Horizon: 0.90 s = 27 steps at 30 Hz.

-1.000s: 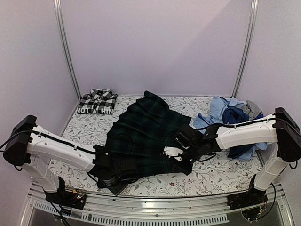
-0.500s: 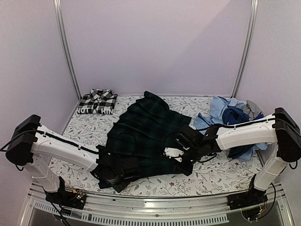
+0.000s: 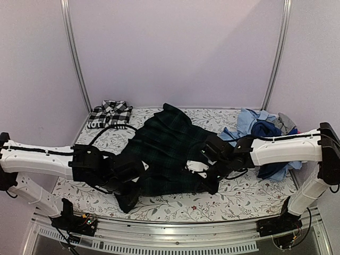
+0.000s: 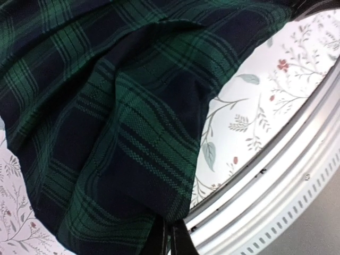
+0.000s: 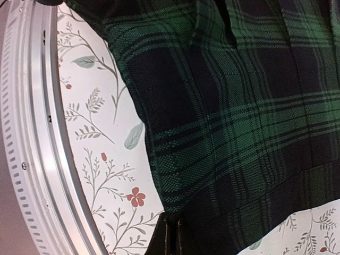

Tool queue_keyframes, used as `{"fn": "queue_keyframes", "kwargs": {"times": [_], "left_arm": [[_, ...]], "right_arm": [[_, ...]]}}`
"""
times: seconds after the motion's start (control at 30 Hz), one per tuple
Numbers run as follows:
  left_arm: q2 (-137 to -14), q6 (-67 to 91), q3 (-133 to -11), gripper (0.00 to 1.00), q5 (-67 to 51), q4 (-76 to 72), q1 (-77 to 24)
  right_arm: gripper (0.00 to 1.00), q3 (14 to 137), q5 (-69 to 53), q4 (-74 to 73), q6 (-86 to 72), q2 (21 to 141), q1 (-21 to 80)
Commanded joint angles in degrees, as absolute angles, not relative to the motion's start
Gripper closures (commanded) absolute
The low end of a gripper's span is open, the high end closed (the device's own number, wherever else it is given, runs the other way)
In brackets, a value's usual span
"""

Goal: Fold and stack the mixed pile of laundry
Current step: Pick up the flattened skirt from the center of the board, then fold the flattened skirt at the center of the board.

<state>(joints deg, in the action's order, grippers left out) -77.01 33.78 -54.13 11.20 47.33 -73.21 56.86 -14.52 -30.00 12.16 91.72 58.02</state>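
Observation:
A dark green-navy plaid garment [image 3: 164, 146] lies spread across the middle of the floral table cover. My left gripper [image 3: 130, 179] is shut on its near-left corner [image 4: 175, 207], which is lifted a little off the cover. In the left wrist view the closed fingertips [image 4: 178, 241] pinch the cloth's edge. My right gripper [image 3: 202, 173] is shut on the garment's near-right edge [image 5: 180, 196], with its fingertips [image 5: 164, 238] closed on the hem. The rest of the laundry pile [image 3: 265, 133], light blue, navy and grey pieces, sits at the right. A folded black-and-white checked shirt [image 3: 110, 114] rests at the back left.
The white floral table cover [image 3: 239, 199] ends at a metal rail [image 3: 175, 234] along the near edge, which also shows in both wrist views. Two upright frame posts [image 3: 74, 58] [image 3: 276, 58] stand at the back corners against the pale wall.
My left gripper has closed on the plaid garment's near-left corner, and the left arm has risen, lifting that corner. The right gripper has kept its hold and barely moved.

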Motion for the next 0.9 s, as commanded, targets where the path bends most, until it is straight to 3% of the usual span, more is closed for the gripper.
{"fn": "queue_keyframes", "kwargs": {"times": [0.0, 0.17, 0.3, 0.63, 0.87], "left_arm": [[-70.7, 38.6, -56.8, 1.0, 8.7, 54.1, -73.3], [-64.1, 41.1, -60.0, 1.0, 12.6, 55.8, -72.7], [-66.0, 34.5, -65.4, 1.0, 14.6, 54.6, -63.7], [-87.6, 11.7, -85.0, 1.0, 12.2, 38.9, -41.3], [-108.2, 1.1, -105.0, 1.0, 7.4, 27.6, -34.7]], "right_arm": [[1.0, 60.7, -17.4, -31.7, 11.4, 86.6, 58.1], [1.0, 62.2, -18.2, -31.6, 11.9, 83.8, 57.0], [1.0, 62.5, -21.7, -30.3, 10.7, 82.6, 52.6], [1.0, 70.3, -24.3, -28.2, 7.9, 89.2, 41.8], [1.0, 78.0, -20.3, -27.3, 4.5, 99.8, 34.3]]}}
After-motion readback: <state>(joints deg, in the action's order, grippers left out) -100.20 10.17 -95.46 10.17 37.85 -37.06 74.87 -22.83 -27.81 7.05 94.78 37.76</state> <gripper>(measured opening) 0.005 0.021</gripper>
